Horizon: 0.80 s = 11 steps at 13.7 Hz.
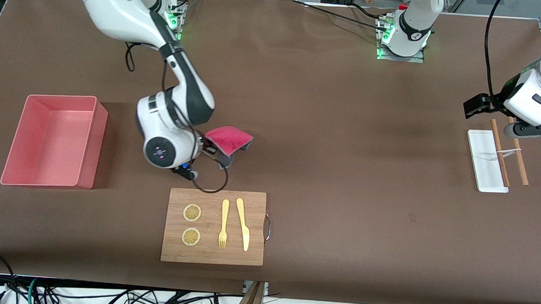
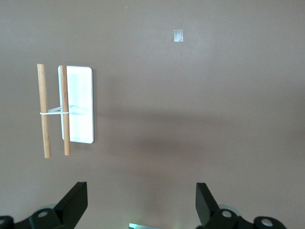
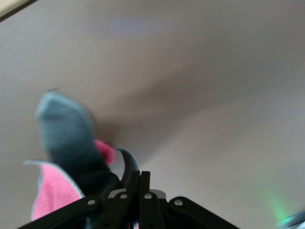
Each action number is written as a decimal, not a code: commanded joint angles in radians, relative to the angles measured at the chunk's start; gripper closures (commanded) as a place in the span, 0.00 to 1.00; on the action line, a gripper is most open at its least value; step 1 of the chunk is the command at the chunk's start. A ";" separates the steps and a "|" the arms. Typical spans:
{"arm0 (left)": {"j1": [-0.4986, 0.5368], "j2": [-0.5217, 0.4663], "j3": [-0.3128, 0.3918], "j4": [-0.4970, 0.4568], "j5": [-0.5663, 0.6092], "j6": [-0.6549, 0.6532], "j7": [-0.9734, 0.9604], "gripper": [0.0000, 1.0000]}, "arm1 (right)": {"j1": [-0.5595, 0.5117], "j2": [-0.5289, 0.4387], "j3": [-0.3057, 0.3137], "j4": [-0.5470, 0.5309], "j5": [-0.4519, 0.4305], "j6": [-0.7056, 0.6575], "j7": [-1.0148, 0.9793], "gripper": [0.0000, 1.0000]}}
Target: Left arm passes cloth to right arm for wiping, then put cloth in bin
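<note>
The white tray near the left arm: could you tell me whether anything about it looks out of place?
Yes. Two wooden sticks, joined by a white band, lie skewed across the white tray: one rests on it and overhangs its edge, the other lies on the table beside it.

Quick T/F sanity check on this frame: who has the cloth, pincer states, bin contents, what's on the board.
1. The right pincer is shut on the cloth. True.
2. The cloth lies in the bin. False: no cloth is in the bin; the cloth hangs from the right pincer over the bare table, between the bin and the middle of the table.
3. The left pincer is open and holds nothing. True; it hangs by the white tray at the left arm's end of the table.
4. The wooden board carries only a fork. False: it carries a fork, a knife and two lemon slices.
5. The two wooden sticks lie on the board. False: they lie at the white tray, one across it and one beside it.
</note>
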 commanded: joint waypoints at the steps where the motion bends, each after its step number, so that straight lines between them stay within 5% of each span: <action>1: 0.004 0.000 -0.006 0.022 0.016 0.007 0.024 0.00 | -0.084 -0.020 0.015 -0.004 -0.058 -0.059 -0.142 1.00; 6: 0.026 0.004 0.003 0.027 0.010 0.000 0.097 0.00 | -0.208 -0.056 0.003 -0.001 -0.145 -0.141 -0.389 1.00; 11: 0.085 0.010 0.001 0.056 -0.040 -0.002 0.214 0.00 | -0.198 -0.071 -0.048 0.004 -0.211 -0.146 -0.538 1.00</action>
